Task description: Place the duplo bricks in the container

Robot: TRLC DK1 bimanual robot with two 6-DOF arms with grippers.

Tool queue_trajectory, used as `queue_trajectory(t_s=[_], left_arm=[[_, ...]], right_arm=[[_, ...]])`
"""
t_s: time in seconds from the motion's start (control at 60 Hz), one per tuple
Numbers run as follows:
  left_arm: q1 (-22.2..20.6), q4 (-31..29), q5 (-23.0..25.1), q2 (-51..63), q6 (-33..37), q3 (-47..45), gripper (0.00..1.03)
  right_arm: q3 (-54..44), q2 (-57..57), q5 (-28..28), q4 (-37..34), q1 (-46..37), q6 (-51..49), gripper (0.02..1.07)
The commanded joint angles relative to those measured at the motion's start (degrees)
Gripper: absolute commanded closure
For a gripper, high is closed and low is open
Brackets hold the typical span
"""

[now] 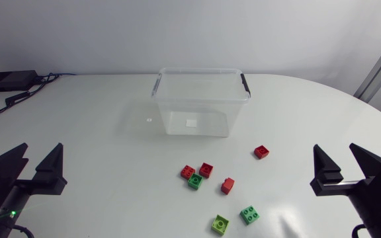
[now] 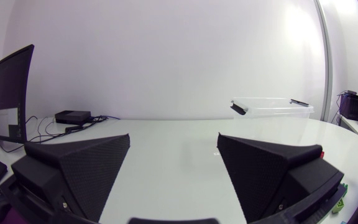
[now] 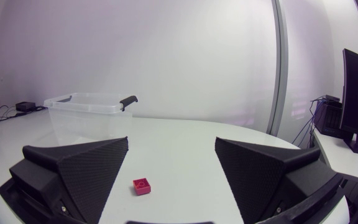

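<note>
Seven duplo bricks (image 1: 206,170) are lying scattered on the white desk (image 1: 98,132) (four red, three green), around five o'clock from the clear container (image 1: 200,102). At ten o'clock a black box (image 1: 5,80) is sitting. At eight o'clock the left end effector (image 1: 43,151) and at four o'clock the right end effector (image 1: 335,151) are both gaping wide, gripping nothing.
</note>
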Motion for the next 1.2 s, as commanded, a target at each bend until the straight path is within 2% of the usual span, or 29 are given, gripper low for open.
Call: queue_trajectory(t_s=[0.0, 0.8, 1.017, 1.183], left_arm=[[0.0, 0.2, 0.1, -0.7, -1.1, -1.1, 0.05], [0.0, 0.4, 0.1, -0.8, -1.1, -0.4, 0.05], [-0.1, -4.2, 0.1, 0.7, -0.2, 7.8, 0.06], [-4.0, -6.8, 0.3, 15.0, -0.5, 18.7, 0.06]], right_arm=[[-1.3, -0.4, -0.1, 0.2, 0.5, -0.3, 0.06], [-1.3, -0.5, -0.1, 0.5, 1.1, -0.3, 0.06], [2.9, -0.3, -0.1, -0.3, 1.2, 0.3, 0.06], [7.8, 3.9, -0.1, -1.0, 1.9, 0.3, 0.07]])
